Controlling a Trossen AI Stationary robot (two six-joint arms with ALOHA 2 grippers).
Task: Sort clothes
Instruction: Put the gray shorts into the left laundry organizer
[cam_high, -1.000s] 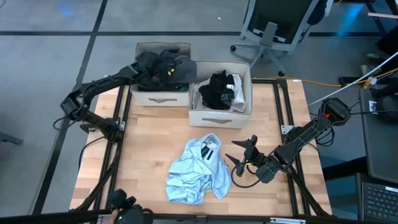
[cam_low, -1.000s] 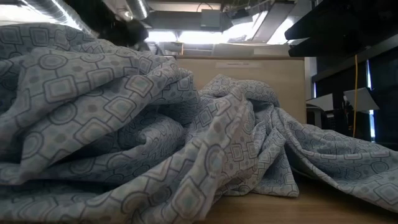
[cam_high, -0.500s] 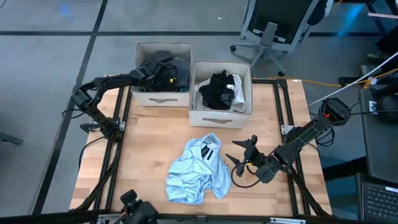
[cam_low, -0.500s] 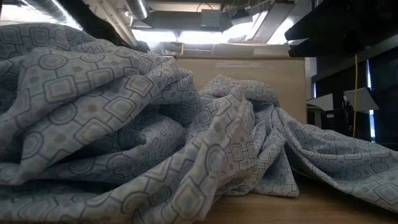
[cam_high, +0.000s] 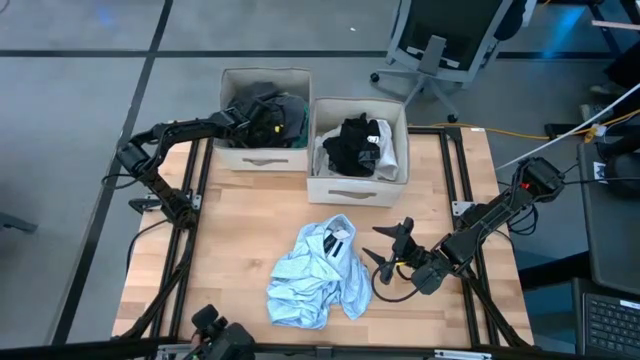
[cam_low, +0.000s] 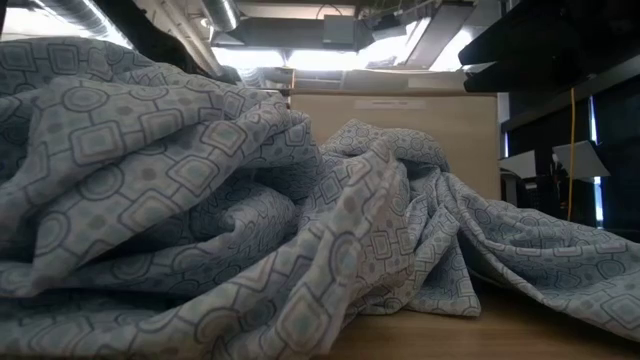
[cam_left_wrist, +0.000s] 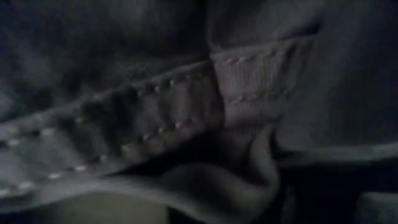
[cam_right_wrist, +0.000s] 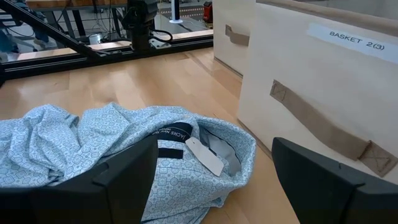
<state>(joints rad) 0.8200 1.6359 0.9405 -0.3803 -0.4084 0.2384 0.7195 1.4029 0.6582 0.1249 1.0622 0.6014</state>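
Since the earlier frame we see the left arm pulled back and down into the left box (cam_high: 262, 118), its elbow swung in toward the table (cam_high: 240, 250), and the dark grey garment (cam_high: 268, 108) that bulged over the rim toward the right box (cam_high: 357, 150) now sits inside the left box. The left gripper (cam_high: 262, 112) is sunk among that heap; the left wrist view fills with dark grey cloth (cam_left_wrist: 236, 93), a ribbed hem with a line of pale stitching, soft and creased. We cannot tell how its fingers stand, as fabric hides them.

Both boxes are beige, square, fabric-walled, with a strap handle on the front; the right box carries a label reading BASKET 2(3) in the right wrist view. It touches the left box and holds a crumpled black garment (cam_high: 350, 140) with a white one (cam_high: 385, 145) beside it.

In front of the right box, on the pale wood planks, lies the pale blue-grey shirt (cam_high: 315, 275), rumpled into loose folds, printed with small squares, its collar and a white tag (cam_right_wrist: 202, 155) turned up. From the low view its folds fill the lower part.

Just beside the shirt, on the side away from the left box, the right gripper (cam_high: 388, 255) hovers well above the table with its dark fingers (cam_right_wrist: 124, 174) spread wide apart, holding nothing.
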